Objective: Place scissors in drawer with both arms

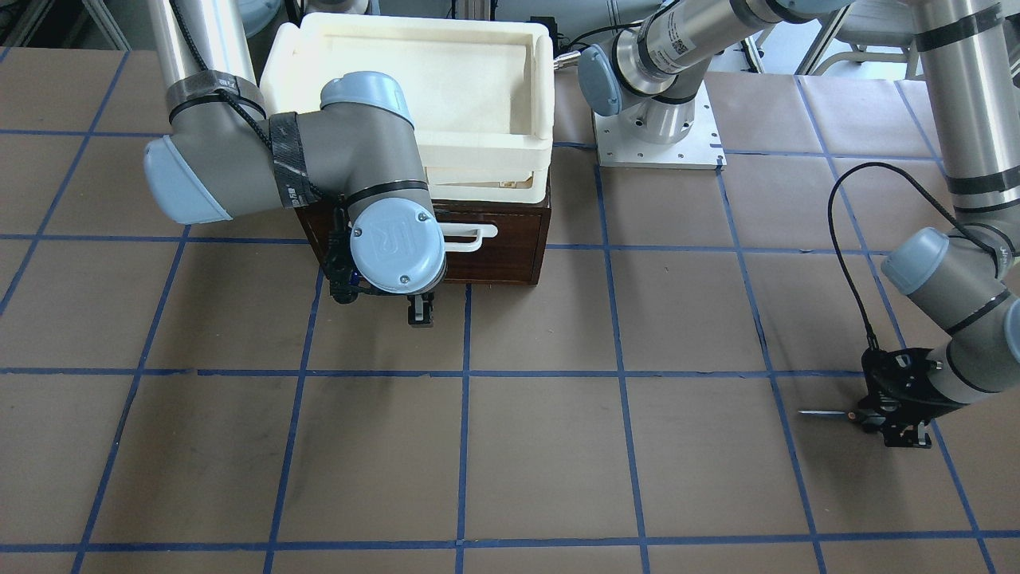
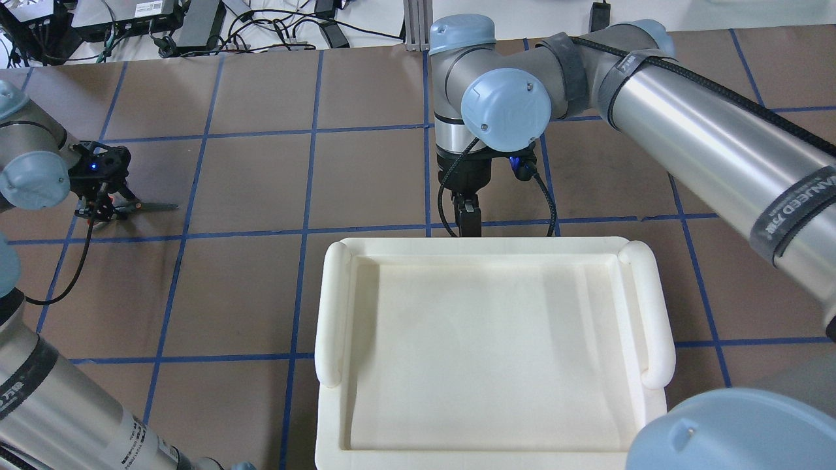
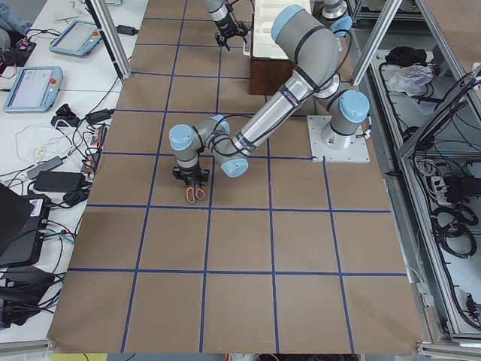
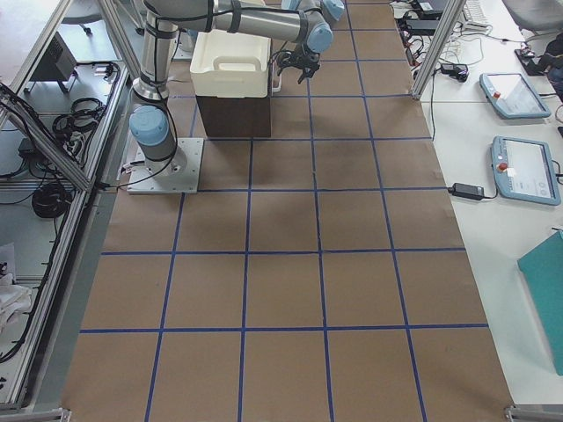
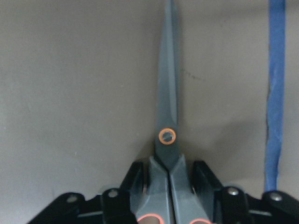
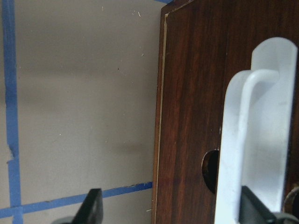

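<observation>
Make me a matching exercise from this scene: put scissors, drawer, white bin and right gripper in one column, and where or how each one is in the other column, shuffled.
Column one:
1. scissors
2. drawer
3. white bin
4. right gripper

Column two:
A. sits above the drawer
B. jaws open, by the white handle
C. lies on the table, with the left gripper jaws on either side
D. shut

Pairs: 1-C, 2-D, 3-A, 4-B.
</observation>
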Motion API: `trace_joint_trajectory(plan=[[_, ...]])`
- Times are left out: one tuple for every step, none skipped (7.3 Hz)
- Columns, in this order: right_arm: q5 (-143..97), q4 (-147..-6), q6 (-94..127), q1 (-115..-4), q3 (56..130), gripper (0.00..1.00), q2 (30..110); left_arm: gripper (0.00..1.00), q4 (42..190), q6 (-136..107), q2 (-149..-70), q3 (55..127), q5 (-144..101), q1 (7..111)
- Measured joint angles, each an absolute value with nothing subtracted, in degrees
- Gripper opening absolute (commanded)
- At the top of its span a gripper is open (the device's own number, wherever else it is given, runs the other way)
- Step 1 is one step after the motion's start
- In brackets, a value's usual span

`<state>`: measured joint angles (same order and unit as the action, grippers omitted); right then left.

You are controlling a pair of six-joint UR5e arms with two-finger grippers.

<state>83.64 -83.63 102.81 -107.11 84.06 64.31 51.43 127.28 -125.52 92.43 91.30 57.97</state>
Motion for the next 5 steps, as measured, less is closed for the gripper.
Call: trace_joint_trajectory(plan=[[83.65,-83.83,102.65,-107.12,84.67,1.00,64.28,0.13,51.33,127.70,-125.49,92.42,90.91,57.98],[83.69,-84.10,102.36,-107.13,85.45,1.00,64.26,0.11,51.27,127.96,-125.34,92.44,90.07,58.02],[83.71,-84.22,102.13,-107.14,85.97,1.00,64.22,0.09,51.26,128.08,-124.99,92.48,89.60,58.16],[83.71,-84.30,101.95,-107.14,86.19,1.00,64.05,0.05,51.26,128.05,-124.47,92.47,89.33,58.32],[83.72,-84.82,101.98,-107.22,86.26,1.00,63.46,0.05,51.40,127.89,-123.85,92.46,89.18,58.51]])
